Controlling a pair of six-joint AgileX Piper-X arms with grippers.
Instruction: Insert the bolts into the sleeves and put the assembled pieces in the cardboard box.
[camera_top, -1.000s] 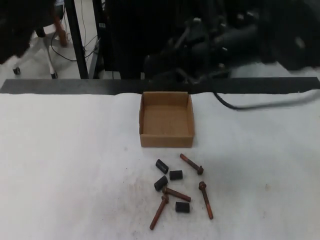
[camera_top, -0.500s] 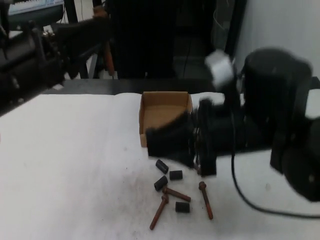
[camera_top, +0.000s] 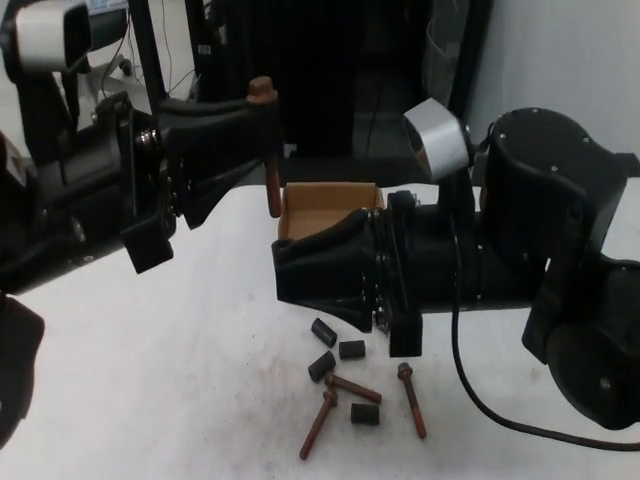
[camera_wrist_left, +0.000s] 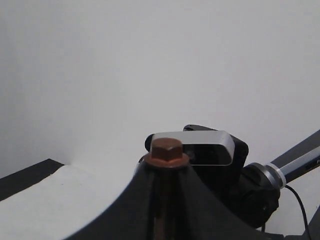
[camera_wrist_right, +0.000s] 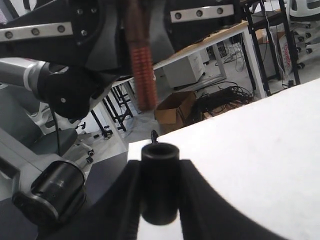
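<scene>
**Bolt-to-Sleeve Alignment**

Left jaws are closed on a bolt, held upright with its head up, near the cardboard box. Right jaws clamp a sleeve, its open bore toward the bolt. Threaded tip and bore are near but apart. Their long axes look roughly parallel and slightly offset.

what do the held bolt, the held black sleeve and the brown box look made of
Reddish-brown hex-head bolt: likely steel, dull rusty or coated surface, cut threads. Short black cylindrical sleeve: smooth matt black; rubber, plastic or blackened metal, unclear. Open brown box: cardboard, matt tan, thin folded walls.
</scene>
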